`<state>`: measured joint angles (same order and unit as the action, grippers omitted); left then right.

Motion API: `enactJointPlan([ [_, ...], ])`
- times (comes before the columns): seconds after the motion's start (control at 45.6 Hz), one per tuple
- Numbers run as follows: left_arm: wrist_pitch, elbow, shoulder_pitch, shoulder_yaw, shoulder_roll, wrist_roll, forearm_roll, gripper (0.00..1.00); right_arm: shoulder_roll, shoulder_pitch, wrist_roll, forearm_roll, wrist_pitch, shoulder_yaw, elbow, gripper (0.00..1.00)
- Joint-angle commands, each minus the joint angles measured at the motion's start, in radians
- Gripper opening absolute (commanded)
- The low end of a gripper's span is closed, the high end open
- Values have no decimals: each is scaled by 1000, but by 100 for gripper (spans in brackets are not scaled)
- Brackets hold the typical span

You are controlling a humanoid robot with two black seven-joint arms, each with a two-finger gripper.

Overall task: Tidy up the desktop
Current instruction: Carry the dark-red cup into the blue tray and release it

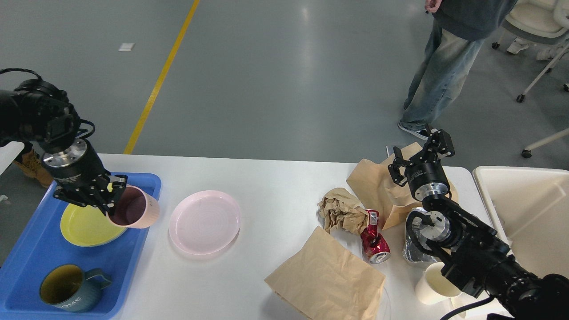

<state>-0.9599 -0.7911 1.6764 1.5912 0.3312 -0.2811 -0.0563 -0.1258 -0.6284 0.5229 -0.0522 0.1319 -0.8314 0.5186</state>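
The white desktop [275, 186] carries a pink plate [205, 222], crumpled brown paper [341, 212], a flat brown paper bag [326, 278], a crushed red can [374, 240], a foil wrapper [411, 251] and a white paper cup [433, 284]. My left gripper [104, 200] is shut on the rim of a pink cup [135, 208], holding it tilted over the blue tray [40, 262] beside the yellow plate [86, 224]. My right gripper [420, 153] hangs open above another brown paper bag [378, 186] at the far right.
A blue-grey mug [73, 289] stands in the tray's near end. A cream-white bin [524, 209] sits off the table's right end. A person in jeans [438, 71] stands on the floor beyond the table, near white chairs [540, 22].
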Motion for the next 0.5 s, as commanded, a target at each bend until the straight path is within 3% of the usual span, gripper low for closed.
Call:
enactJointPlan([
  [0.0,0,33,-38,3,107,0,0,3,0,-1,0,0,0,0,0,100],
  [0.219,0,44,-99,6,173,0,-2,3,0,1,0,0,0,0,0,100],
  [0.482,0,142,-184,9,259,-1,-2,3,0,-1,0,0,0,0,0,100],
])
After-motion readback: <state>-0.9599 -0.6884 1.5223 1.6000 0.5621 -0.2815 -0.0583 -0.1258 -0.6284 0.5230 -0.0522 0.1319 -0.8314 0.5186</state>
